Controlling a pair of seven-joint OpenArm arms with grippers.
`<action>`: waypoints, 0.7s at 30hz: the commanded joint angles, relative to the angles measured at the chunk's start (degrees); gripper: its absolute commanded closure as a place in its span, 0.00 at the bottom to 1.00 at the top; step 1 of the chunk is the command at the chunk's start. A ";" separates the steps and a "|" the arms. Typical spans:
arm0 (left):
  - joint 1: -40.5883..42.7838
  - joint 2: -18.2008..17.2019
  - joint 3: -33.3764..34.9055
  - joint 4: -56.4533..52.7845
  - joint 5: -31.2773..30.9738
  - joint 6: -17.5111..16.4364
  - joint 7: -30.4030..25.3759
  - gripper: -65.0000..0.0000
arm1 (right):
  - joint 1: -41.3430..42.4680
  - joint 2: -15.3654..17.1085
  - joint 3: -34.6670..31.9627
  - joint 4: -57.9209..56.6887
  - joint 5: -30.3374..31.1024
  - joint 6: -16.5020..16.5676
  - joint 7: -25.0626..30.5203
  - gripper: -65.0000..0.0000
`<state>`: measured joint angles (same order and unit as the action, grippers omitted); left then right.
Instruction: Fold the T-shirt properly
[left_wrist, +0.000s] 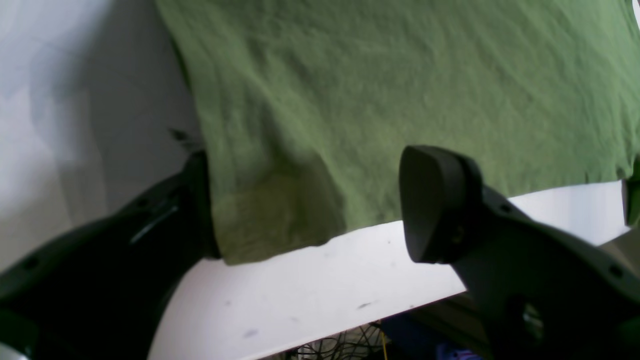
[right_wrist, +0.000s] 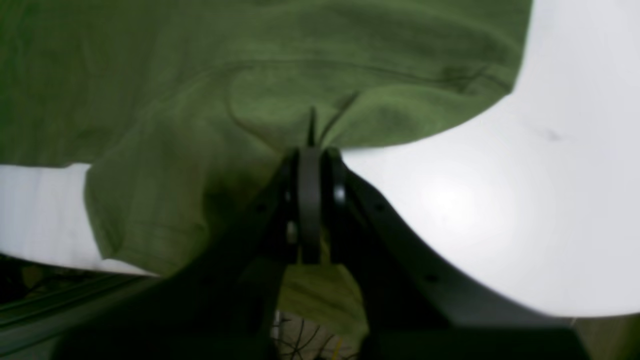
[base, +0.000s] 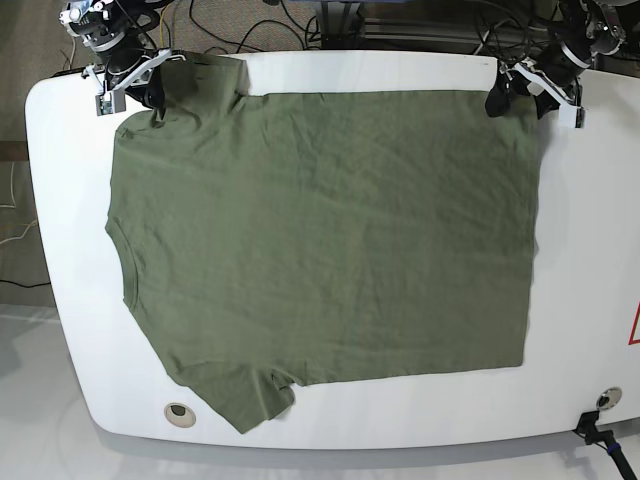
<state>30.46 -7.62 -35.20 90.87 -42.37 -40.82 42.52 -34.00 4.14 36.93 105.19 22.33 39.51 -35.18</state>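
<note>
Left wrist view: left pincer (left_wrist: 310, 200) spread wide, grasping nothing; dark fingers (left_wrist: 440, 205) either side of a corner of the T-shirt (left_wrist: 400, 90); one finger low at the left edge of the cloth, the other over the hem further right; olive-green fabric laid flat on the white bench (left_wrist: 325, 290), hem running near the bench edge; a tangle of cables (left_wrist: 345, 347) visible below that edge.

Right wrist view: right pincer (right_wrist: 310, 150) clenched on a bunched fold of the T-shirt (right_wrist: 150, 100); creases drawn in toward the tips; a sleeve-like flap spread left of the pincer, down toward the bench edge; bare white bench (right_wrist: 500, 200) to the right, blurred.

Base view: T-shirt (base: 330, 250) spread across most of the bench (base: 590, 300), neck at the picture's left, bottom hem at the right; one sleeve at the lower left, near a small round inset (base: 178, 412) in the bench top; right pincer (base: 150, 90) at the upper-left corner, on the far sleeve; left pincer (base: 515, 95) at the upper-right corner, at the hem; too small here to tell how the jaws stood; cables (base: 300, 25) behind the far edge of the bench.
</note>
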 joint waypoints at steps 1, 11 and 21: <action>0.71 0.10 0.08 -0.01 2.50 0.82 3.24 0.29 | -0.33 0.65 0.39 0.70 0.84 0.45 1.11 0.97; -1.23 0.28 -0.18 0.07 2.50 0.82 3.06 0.34 | -0.33 0.74 0.39 0.70 0.84 0.49 1.11 0.97; -4.30 0.28 -0.01 -0.01 2.50 0.82 3.15 1.00 | -0.33 0.74 0.39 0.70 0.93 0.49 1.11 0.97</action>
<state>26.09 -6.85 -35.18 90.19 -39.86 -39.92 45.67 -34.02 4.32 36.91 105.19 22.35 39.51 -35.16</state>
